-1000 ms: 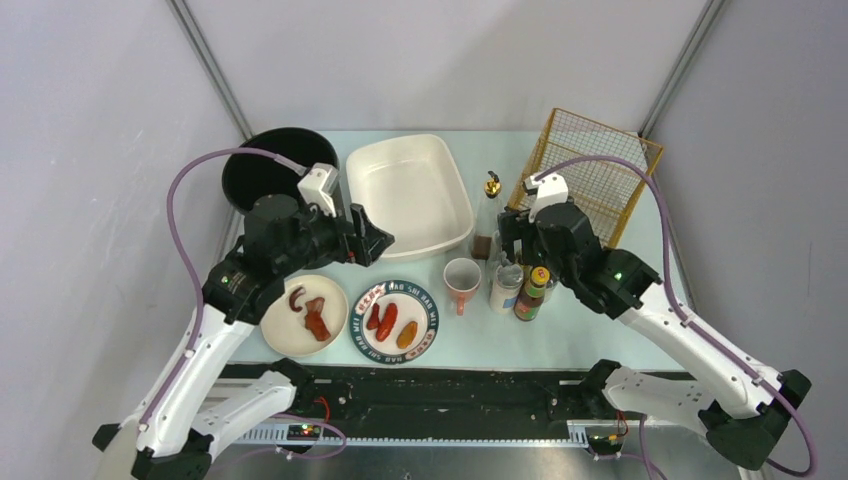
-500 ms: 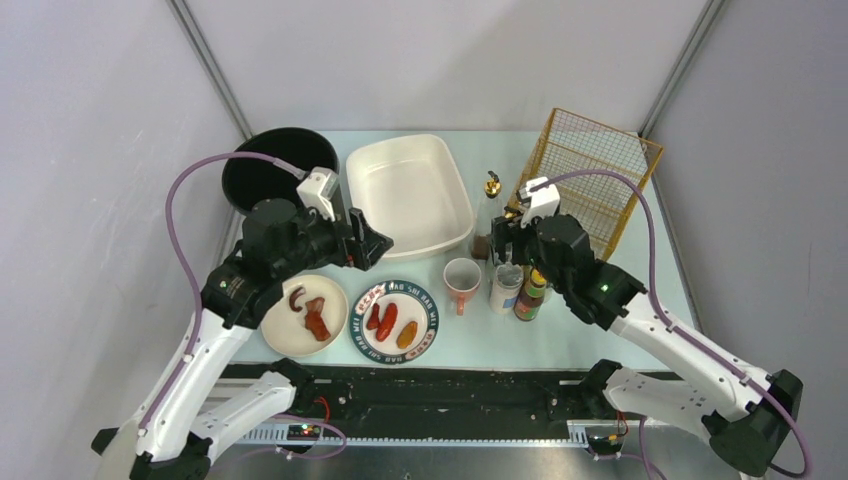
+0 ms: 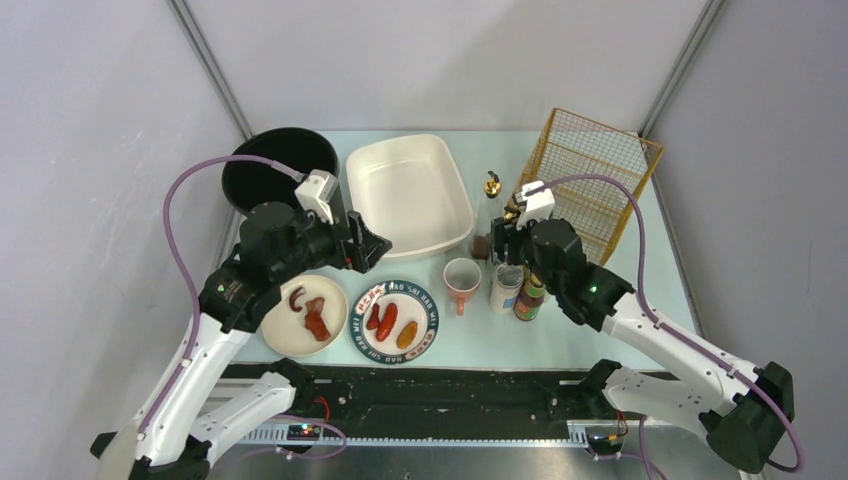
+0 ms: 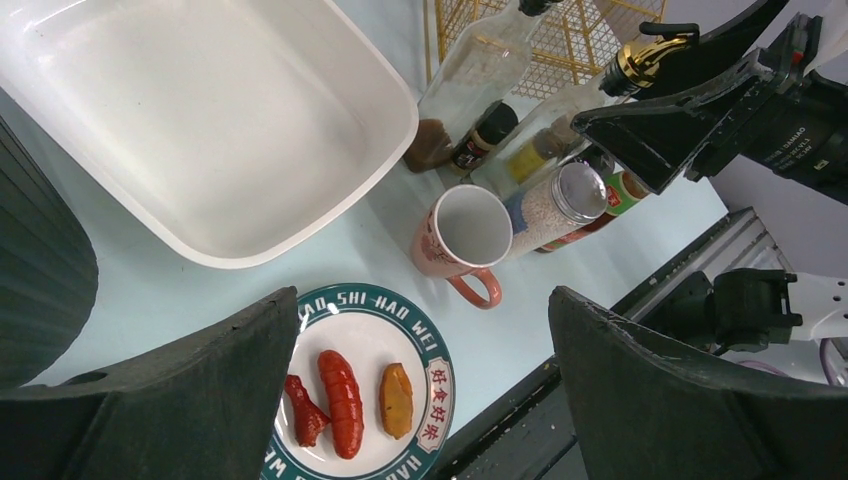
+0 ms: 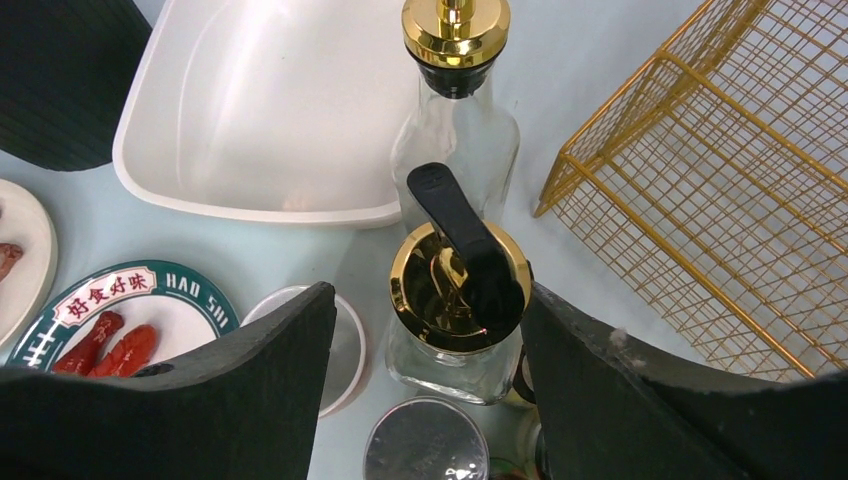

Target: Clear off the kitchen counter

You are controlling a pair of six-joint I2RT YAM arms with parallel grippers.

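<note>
The mint-green kitchen counter (image 3: pixel 478 342) carries a cluster of bottles at the right. My right gripper (image 3: pixel 506 246) is open and hovers over them. In the right wrist view its jaws (image 5: pixel 428 300) straddle a glass jar with a gold lid and black lever (image 5: pixel 460 300), not closed on it. A tall gold-capped oil bottle (image 5: pixel 455 120) stands just beyond. My left gripper (image 3: pixel 374 246) is open and empty above the green-rimmed plate of sausages (image 3: pixel 430 322). That plate also shows in the left wrist view (image 4: pixel 440 375), between the jaws (image 4: pixel 430 400).
A white tub (image 3: pixel 408 190) and a black pan (image 3: pixel 262 170) stand at the back. A gold wire basket (image 3: pixel 590 180) is at the back right. A pink mug (image 3: pixel 461 280), a shaker jar (image 3: pixel 504 288), a sauce bottle (image 3: pixel 530 298) and a cream plate with food (image 3: pixel 305 315) stand near the front.
My right gripper has moved left and towards the bottles, now over the gold-lidded jar. The left arm has shifted only slightly.
</note>
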